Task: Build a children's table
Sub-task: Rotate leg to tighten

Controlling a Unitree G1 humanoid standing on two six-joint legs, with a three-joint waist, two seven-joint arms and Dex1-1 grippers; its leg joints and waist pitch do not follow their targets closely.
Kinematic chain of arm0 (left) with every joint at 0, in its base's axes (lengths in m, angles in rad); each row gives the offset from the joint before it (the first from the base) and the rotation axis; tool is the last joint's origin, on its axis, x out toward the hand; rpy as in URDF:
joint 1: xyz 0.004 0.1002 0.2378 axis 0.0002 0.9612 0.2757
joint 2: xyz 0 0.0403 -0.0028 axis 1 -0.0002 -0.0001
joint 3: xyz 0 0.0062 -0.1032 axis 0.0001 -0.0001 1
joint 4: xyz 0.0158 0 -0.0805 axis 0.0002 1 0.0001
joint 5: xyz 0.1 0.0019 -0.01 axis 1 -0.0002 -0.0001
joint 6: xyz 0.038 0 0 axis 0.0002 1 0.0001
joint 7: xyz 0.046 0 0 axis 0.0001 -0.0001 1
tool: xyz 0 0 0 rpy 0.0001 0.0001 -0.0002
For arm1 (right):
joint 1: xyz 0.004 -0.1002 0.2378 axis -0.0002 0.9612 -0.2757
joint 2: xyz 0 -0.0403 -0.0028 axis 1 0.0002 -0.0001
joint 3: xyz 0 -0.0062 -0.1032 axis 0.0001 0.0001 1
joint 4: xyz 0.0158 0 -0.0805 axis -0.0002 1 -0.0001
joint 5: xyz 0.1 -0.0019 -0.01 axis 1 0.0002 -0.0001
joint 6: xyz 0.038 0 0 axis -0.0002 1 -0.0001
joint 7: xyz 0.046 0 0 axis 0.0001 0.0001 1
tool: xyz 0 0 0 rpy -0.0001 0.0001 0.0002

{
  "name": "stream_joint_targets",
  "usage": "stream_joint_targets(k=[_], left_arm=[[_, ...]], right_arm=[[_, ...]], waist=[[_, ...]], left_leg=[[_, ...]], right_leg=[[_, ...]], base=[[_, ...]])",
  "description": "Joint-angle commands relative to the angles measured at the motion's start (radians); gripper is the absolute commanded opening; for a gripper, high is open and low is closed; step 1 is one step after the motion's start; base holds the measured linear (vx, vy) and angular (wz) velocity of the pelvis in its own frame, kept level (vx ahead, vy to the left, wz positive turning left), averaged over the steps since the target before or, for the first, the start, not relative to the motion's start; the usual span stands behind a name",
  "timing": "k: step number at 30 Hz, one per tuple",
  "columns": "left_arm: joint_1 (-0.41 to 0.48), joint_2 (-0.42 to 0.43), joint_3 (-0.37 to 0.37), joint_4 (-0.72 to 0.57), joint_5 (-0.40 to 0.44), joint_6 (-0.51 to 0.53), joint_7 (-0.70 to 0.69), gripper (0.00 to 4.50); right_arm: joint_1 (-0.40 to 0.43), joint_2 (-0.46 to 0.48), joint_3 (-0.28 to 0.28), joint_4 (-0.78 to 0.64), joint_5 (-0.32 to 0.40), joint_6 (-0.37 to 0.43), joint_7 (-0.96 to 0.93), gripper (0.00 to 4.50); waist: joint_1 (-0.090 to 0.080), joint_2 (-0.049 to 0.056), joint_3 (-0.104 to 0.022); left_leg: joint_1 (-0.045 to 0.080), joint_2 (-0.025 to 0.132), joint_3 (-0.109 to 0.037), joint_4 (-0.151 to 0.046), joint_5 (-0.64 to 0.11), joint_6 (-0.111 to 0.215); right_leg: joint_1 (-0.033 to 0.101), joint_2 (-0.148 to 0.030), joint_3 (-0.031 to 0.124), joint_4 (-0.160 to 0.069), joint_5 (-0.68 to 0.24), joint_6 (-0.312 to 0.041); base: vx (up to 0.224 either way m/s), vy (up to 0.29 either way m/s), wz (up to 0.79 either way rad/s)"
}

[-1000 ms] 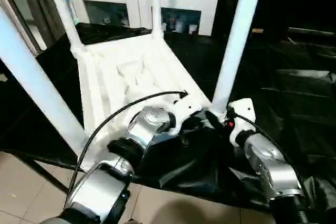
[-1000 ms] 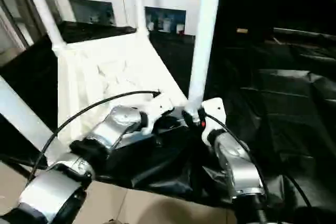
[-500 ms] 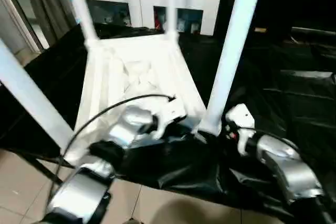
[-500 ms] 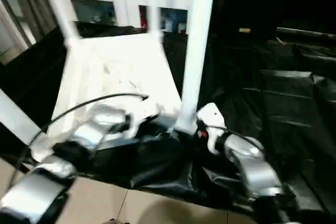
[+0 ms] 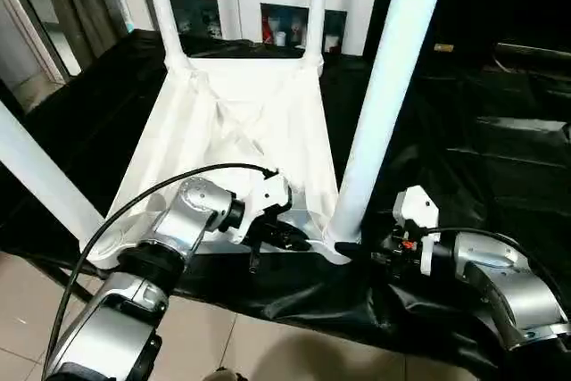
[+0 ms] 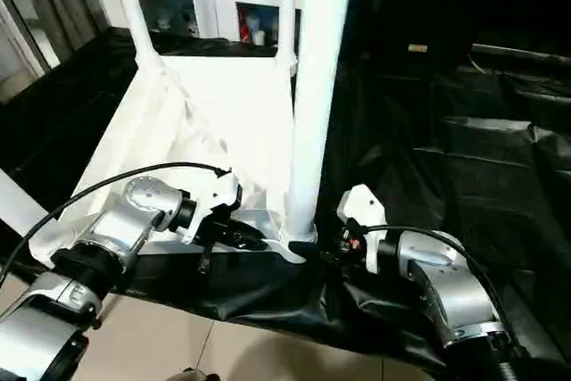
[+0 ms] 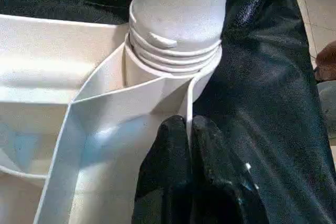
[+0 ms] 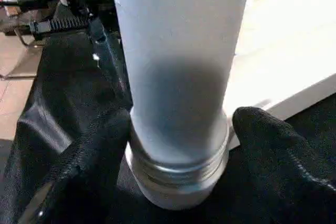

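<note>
One upturned table top (image 5: 241, 122), four legs (image 5: 379, 104) standing; left gripper (image 7: 190, 140) pinched on its rim, right gripper (image 8: 178, 129) spread around the near leg.

Support is a bench draped in wrinkled, glossy black sheeting (image 5: 500, 158); the sheet hangs over the front edge above a beige tiled floor (image 5: 27, 327). One thing lies directly on the sheet: the children's table (image 5: 241, 131), upside down, ribbed underside up, legs standing upward. Its near rim sits at the left gripper (image 7: 190, 129), its near-right corner socket and leg (image 8: 178, 77) between the fingers of the right gripper (image 8: 178, 145). Bare wrinkled sheet extends to the outer side of the right gripper. A dark frame strut (image 5: 62, 292) shows under the sheet's front edge.
</note>
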Motion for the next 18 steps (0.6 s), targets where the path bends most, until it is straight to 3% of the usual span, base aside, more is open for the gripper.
stream_joint_targets(k=[1,4,9,14,16,18], left_arm=[[0.031,-0.012,-0.003,-0.001,-0.039,0.013,-0.042,0.0],[0.038,-0.014,-0.008,-0.011,-0.039,0.018,-0.041,0.0],[0.047,-0.017,-0.018,-0.028,-0.034,0.032,-0.033,0.0],[0.03,-0.073,-0.01,0.017,0.002,0.011,0.109,0.0],[-0.007,-0.138,0.012,0.086,0.03,0.009,0.277,0.0],[-0.031,-0.176,0.017,0.121,0.048,0.023,0.373,0.0]], right_arm=[[-0.012,0.002,0.008,-0.001,0.011,0.011,0.008,3.15],[-0.004,0.006,0.015,-0.006,0.013,0.017,0.016,2.76],[0.011,0.012,0.019,-0.016,0.02,0.039,0.002,2.6],[0.028,0.054,0.0,0.012,-0.022,0.032,-0.109,2.45],[0.015,0.113,-0.021,0.065,-0.075,0.04,-0.269,2.21],[0.006,0.155,-0.034,0.09,-0.102,0.057,-0.372,2.19]], waist=[[0.002,-0.025,-0.055],[0.003,-0.025,-0.055],[0.002,-0.022,-0.055],[-0.002,-0.019,-0.052],[-0.013,-0.021,-0.041],[-0.017,-0.024,-0.038]], left_leg=[[0.023,0.043,-0.018,-0.047,-0.105,0.126],[0.022,0.041,-0.018,-0.045,-0.093,0.13],[0.024,0.042,-0.018,-0.045,-0.095,0.13],[0.024,0.042,-0.018,-0.048,-0.124,0.115],[0.031,0.039,-0.021,-0.06,-0.224,0.049],[0.032,0.038,-0.022,-0.064,-0.261,0.023]], right_leg=[[0.028,-0.051,0.025,-0.056,0.113,-0.269],[0.03,-0.051,0.025,-0.054,0.136,-0.27],[0.029,-0.05,0.025,-0.053,0.135,-0.273],[0.026,-0.051,0.026,-0.06,0.094,-0.269],[0.022,-0.054,0.028,-0.081,-0.093,-0.244],[0.023,-0.057,0.029,-0.088,-0.178,-0.228]], base=[[0.0,0.0,0.0],[0.0,0.0,0.0],[0.0,0.0,0.0],[0.0,0.0,0.0],[0.0,0.0,0.0],[0.0,0.0,0.0]])
